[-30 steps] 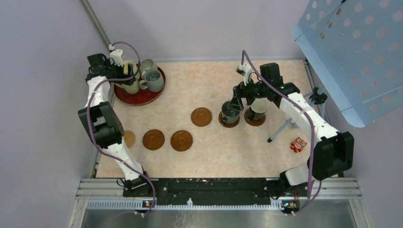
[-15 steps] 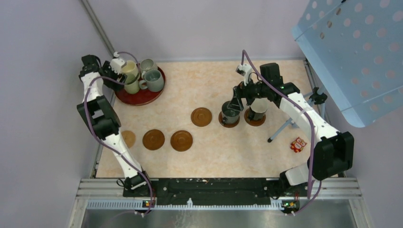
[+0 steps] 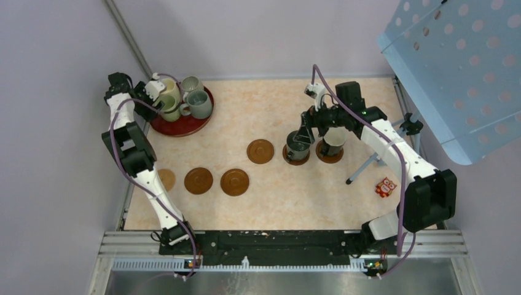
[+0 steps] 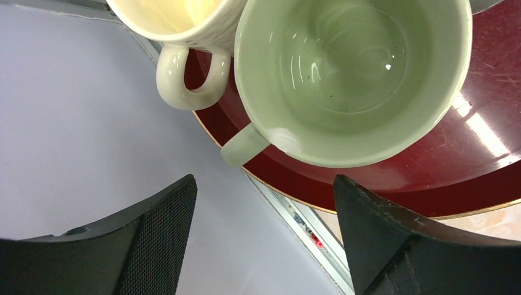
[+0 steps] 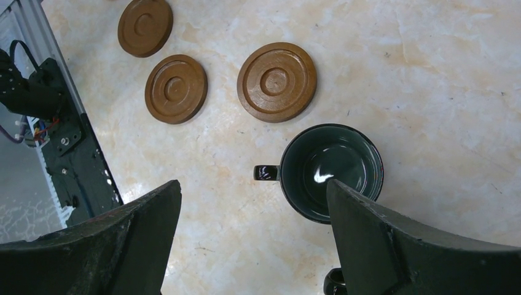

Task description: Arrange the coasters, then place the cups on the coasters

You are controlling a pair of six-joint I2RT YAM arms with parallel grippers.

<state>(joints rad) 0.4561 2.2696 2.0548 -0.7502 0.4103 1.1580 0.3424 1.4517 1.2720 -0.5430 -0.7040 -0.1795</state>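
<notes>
Four cups stand on the dark red tray [image 3: 184,126]: cream [image 3: 169,91], pale green [image 3: 171,112], grey [image 3: 191,85] and grey-green [image 3: 200,104]. My left gripper [image 3: 155,100] is open at the tray's left edge. In the left wrist view the pale green cup [image 4: 350,74] and its handle lie just ahead of the gripper [image 4: 264,233], with nothing between the fingers. A dark green cup [image 3: 298,146] and another cup [image 3: 333,141] each sit on a coaster. My right gripper [image 3: 303,130] hangs open above the dark green cup [image 5: 332,169]. Three coasters [image 3: 260,150], [image 3: 235,182], [image 3: 198,180] lie bare.
A lighter tan coaster [image 3: 167,179] is partly hidden by the left arm. The side wall [image 4: 74,123] is close to the left gripper. A small red object [image 3: 386,187] and a blue perforated panel [image 3: 454,67] are at the right.
My left gripper has swung from above the tray's cups to the tray's left edge and narrowed a little. The right arm has not moved.
</notes>
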